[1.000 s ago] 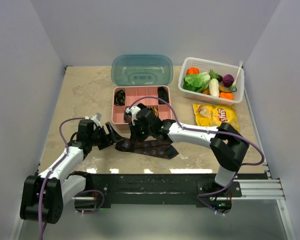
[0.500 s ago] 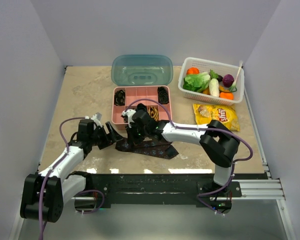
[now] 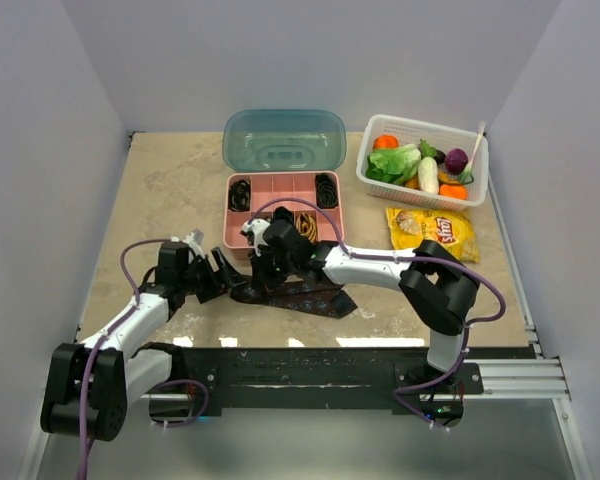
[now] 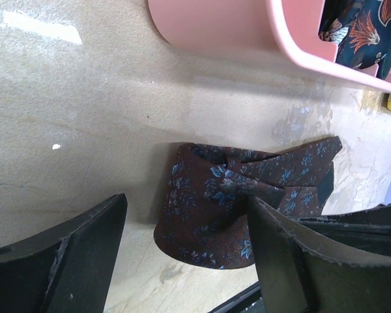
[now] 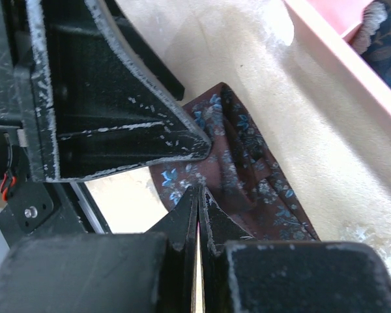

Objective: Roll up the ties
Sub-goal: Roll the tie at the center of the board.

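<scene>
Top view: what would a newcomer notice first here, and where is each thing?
The maroon tie lies partly folded at the near middle of the table; the left gripper stands open beside its end, the right gripper shut at it. Behind is a pink box with its teal lid open, and far right a basket of bright vegetables.

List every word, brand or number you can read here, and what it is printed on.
"Lay's": red logo on the yellow crisp bag, blurred but recognisable.
Smaller print on that bag: too small to read.
No other text shows in any view.
</scene>
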Motion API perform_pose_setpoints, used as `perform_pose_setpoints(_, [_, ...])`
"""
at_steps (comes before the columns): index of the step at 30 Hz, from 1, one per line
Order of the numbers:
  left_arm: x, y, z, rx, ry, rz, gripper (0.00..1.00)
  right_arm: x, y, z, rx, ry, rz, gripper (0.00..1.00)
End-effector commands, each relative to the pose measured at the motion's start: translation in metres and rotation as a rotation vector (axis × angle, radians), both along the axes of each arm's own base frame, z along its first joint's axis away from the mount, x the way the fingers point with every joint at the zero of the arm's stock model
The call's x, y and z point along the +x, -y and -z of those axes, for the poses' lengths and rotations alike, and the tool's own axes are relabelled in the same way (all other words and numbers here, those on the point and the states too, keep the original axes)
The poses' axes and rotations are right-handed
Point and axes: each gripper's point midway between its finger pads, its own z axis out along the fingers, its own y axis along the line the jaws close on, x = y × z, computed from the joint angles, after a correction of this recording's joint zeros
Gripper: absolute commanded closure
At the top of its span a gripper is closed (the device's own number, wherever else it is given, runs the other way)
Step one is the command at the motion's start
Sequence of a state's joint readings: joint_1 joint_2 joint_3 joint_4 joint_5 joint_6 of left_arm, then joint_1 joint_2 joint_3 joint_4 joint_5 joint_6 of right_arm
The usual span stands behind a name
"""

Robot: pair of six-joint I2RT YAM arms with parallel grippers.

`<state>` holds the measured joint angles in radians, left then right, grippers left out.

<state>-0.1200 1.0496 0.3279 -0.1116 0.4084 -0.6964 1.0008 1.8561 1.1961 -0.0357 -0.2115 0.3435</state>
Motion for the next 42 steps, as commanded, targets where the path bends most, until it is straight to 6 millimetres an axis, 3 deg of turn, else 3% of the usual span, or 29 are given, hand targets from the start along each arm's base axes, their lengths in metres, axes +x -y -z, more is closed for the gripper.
perform_pose_setpoints(1, [0.005, 0.001, -0.003, -0.018, 0.033, -0.005, 0.21, -0.002, -0.015, -0.022, 0.07, 0.018, -0.026, 1.0])
perform_pose_setpoints(7, [0.004, 0.003, -0.004, -0.03, 0.044, 0.003, 0.22, 0.002, -0.013, 0.004, 0.017, 0.017, -0.012, 1.0])
perform_pose_setpoints(16, [-0.007, 0.01, 0.001, -0.076, 0.021, 0.022, 0.26, 0.006, 0.003, 0.036, -0.066, 0.013, 0.032, 1.0])
perform_pose_setpoints(17, [-0.001, 0.011, -0.003, -0.083, 0.058, 0.026, 0.27, 0.003, 0.007, 0.042, -0.093, -0.001, 0.032, 1.0])
perform_pose_setpoints(28, [-0.014, 0.02, 0.007, -0.154, 0.035, 0.046, 0.44, 0.002, 0.024, 0.053, -0.124, -0.01, 0.063, 1.0])
perform_pose_setpoints(32, [-0.011, 0.022, 0.004, -0.167, 0.059, 0.051, 0.56, 0.002, 0.022, 0.05, -0.11, -0.012, 0.063, 1.0])
perform_pose_setpoints(37, [-0.003, 0.023, -0.006, -0.172, 0.106, 0.054, 0.68, 0.009, 0.017, 0.025, -0.08, 0.025, 0.075, 1.0])
perform_pose_setpoints(42, [0.007, 0.022, -0.019, -0.168, 0.151, 0.044, 0.72, 0.014, 0.013, 0.002, -0.05, 0.057, 0.078, 1.0])
